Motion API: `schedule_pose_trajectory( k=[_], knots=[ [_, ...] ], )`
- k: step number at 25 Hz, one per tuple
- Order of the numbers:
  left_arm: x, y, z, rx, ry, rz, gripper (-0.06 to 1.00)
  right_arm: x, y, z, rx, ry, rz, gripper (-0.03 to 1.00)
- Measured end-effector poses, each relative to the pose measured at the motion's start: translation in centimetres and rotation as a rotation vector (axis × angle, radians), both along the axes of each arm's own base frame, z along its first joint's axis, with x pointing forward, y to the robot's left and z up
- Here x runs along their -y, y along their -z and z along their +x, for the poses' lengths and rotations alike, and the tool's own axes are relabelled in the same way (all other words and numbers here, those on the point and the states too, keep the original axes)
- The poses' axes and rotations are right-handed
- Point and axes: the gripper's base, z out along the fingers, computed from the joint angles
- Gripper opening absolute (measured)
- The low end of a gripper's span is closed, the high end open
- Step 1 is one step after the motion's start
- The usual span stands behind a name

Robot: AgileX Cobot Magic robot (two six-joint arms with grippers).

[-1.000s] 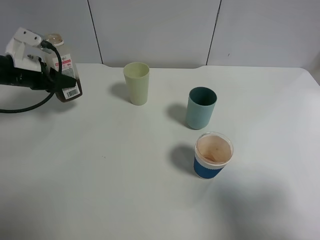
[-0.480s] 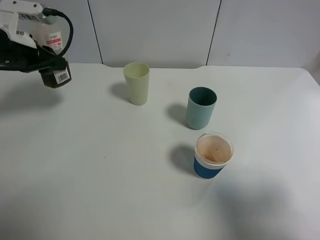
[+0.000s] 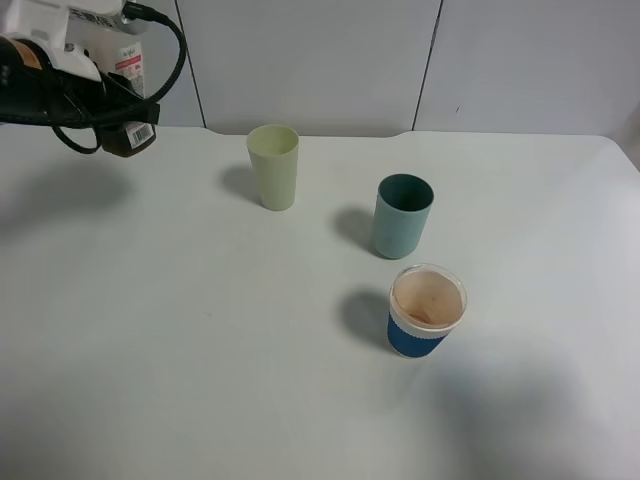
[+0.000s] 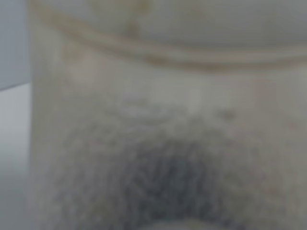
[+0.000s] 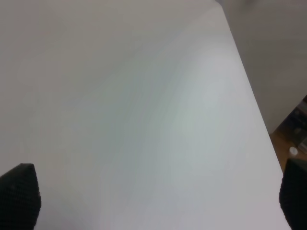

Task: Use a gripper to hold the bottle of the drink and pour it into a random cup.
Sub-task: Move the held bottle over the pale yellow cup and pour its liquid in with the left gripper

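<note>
My left gripper (image 3: 100, 95) is shut on the bottle of the drink (image 3: 128, 120) and holds it raised above the table's far left corner. The bottle shows its white label, pink band and barcode, with brown drink at its base. It fills the left wrist view as a blur (image 4: 158, 134). The pale yellow-green cup (image 3: 273, 166) stands upright to the right of the bottle, apart from it. My right gripper is out of the high view; in the right wrist view its two black fingertips (image 5: 19, 196) stand wide apart over bare table.
A teal cup (image 3: 402, 215) stands right of the yellow-green one. A white cup with a blue sleeve (image 3: 427, 310) stands nearer the front. The white table (image 3: 200, 340) ends at a grey wall behind, and its right edge (image 5: 249, 91) shows in the right wrist view.
My left gripper has lifted the bottle higher above the table. The cups have not moved.
</note>
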Motion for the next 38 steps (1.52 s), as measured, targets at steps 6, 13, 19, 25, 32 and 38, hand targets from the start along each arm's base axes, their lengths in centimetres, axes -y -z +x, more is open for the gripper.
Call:
schedule_pose_trajectory(
  k=[6,13,19,25,32,38],
  knots=[
    [0.3,0.5,0.1,-0.008,0.034,0.024,0.32,0.0,0.0,0.0,0.000,0.000,0.000,0.99],
    [1.6,2.9,0.1,-0.105,0.032,0.146,0.32,0.0,0.0,0.0,0.000,0.000,0.000,0.99],
    [3.2,3.6,0.8,-0.129,-0.008,0.308,0.32,0.0,0.0,0.0,0.000,0.000,0.000,0.99],
    [5.2,4.3,1.4,-0.128,0.013,0.405,0.32,0.0,0.0,0.0,0.000,0.000,0.000,0.99],
    [6.9,5.4,1.8,-0.124,-0.014,0.585,0.32,0.0,0.0,0.0,0.000,0.000,0.000,0.99],
    [9.0,5.7,2.4,-0.093,-0.023,0.683,0.32,0.0,0.0,0.0,0.000,0.000,0.000,0.99]
  ],
)
